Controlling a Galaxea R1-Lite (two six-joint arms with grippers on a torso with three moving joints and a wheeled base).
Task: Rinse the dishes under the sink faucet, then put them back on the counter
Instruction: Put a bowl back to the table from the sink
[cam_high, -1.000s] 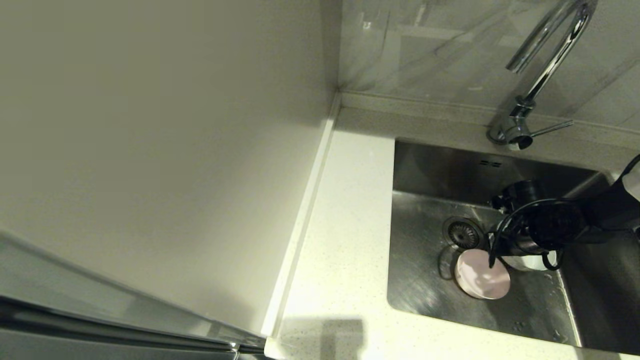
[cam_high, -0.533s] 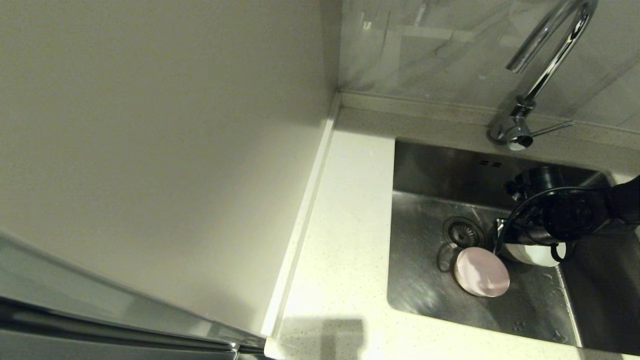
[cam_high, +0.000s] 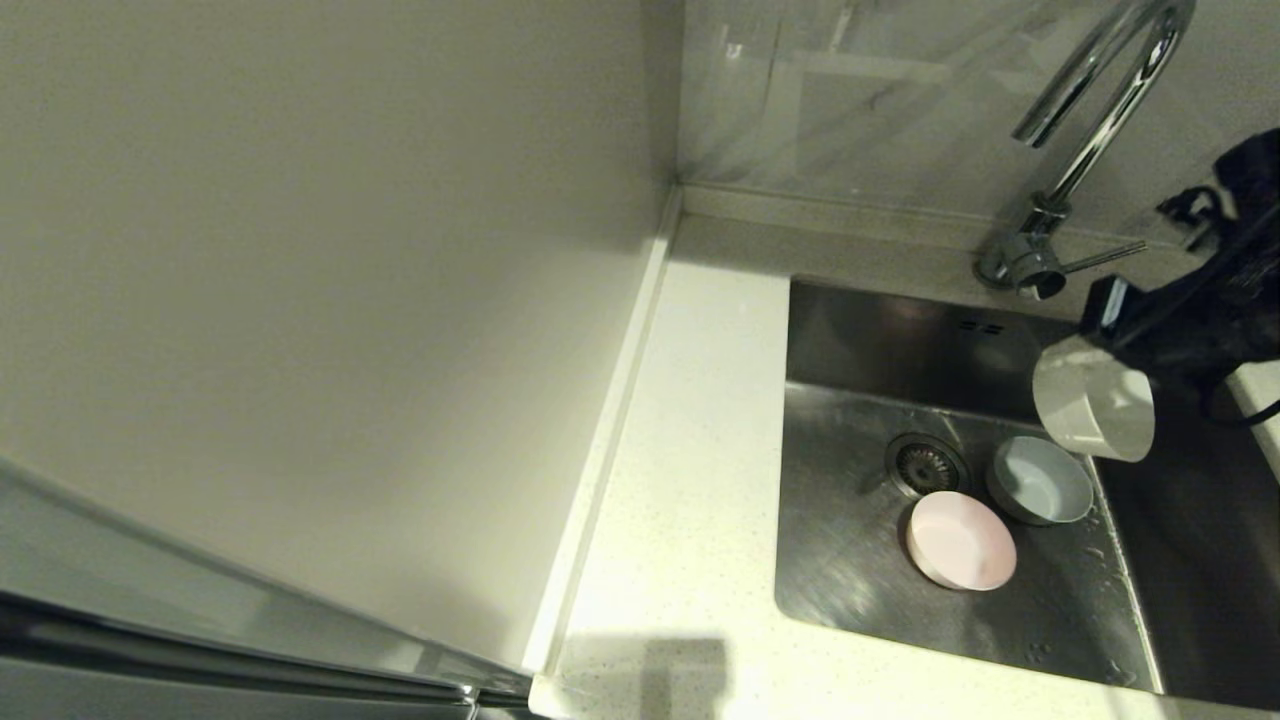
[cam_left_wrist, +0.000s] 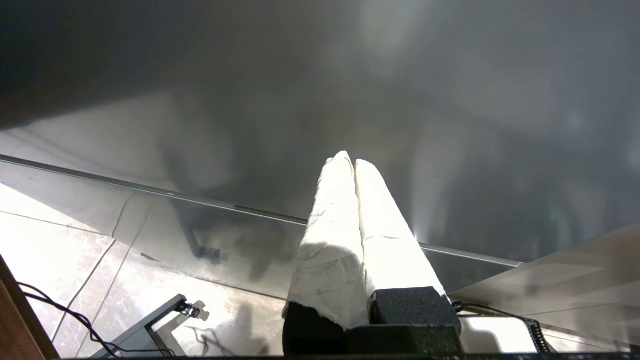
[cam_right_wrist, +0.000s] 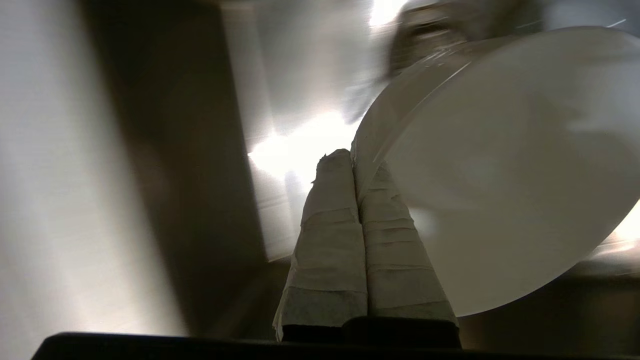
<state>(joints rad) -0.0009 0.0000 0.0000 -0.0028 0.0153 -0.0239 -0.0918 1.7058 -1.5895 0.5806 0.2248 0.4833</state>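
Observation:
My right gripper (cam_right_wrist: 354, 159) is shut on the rim of the whitish-mint bowl (cam_high: 1092, 412) (cam_right_wrist: 500, 165), holding it tilted in the air above the right side of the sink (cam_high: 850, 340), below and right of the chrome faucet (cam_high: 1085, 130). On the sink floor the pale pink bowl (cam_high: 960, 540) lies near the drain strainer (cam_high: 925, 465), with the pale blue-grey bowl (cam_high: 1042, 480) upright just to its right. The speckled counter (cam_high: 690, 470) lies left of the sink. My left gripper (cam_left_wrist: 354, 161) is shut and empty, parked low, away from the sink.
A plain cream wall panel (cam_high: 300, 300) rises left of the counter. The faucet's thin side lever (cam_high: 1100, 258) points right, close to my right arm (cam_high: 1200, 300). A glossy backsplash (cam_high: 850, 100) stands behind the sink. Water drops lie on the sink floor at front right.
My right gripper has lifted the whitish-mint bowl up and to the right out of the sink, uncovering the blue-grey bowl beneath. The pink bowl has stayed put.

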